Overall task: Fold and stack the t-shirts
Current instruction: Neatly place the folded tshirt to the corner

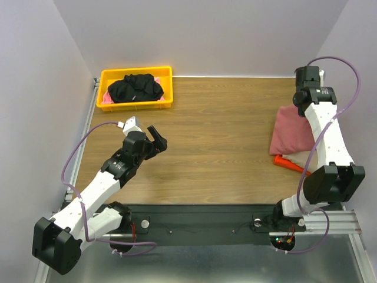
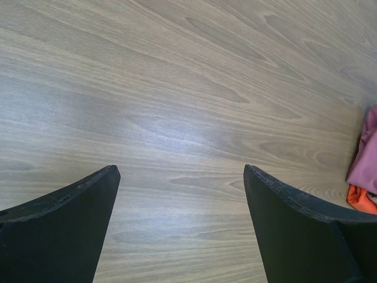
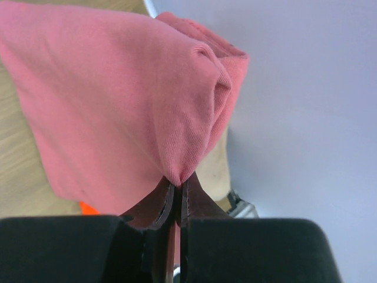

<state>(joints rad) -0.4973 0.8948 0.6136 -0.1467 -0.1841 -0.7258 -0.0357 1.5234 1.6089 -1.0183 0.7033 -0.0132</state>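
Observation:
A folded dusty-red t-shirt [image 1: 291, 131] lies at the table's right side on top of a tan one [image 1: 301, 157] and an orange one [image 1: 288, 163]. My right gripper [image 1: 299, 99] is shut on a pinch of the dusty-red t-shirt [image 3: 118, 100] at its far edge. A black t-shirt [image 1: 135, 87] lies bunched in the yellow bin [image 1: 136, 105] at the back left. My left gripper [image 1: 156, 137] is open and empty over bare table; its view shows wood, with the red cloth [image 2: 366, 154] and orange cloth [image 2: 360, 199] at the right edge.
The yellow bin also holds a bit of pink cloth [image 1: 107, 96]. The wooden table [image 1: 212, 135] runs between the bin and the stack. Grey walls close the back and sides. A metal rail [image 1: 194, 227] lies along the near edge by the arm bases.

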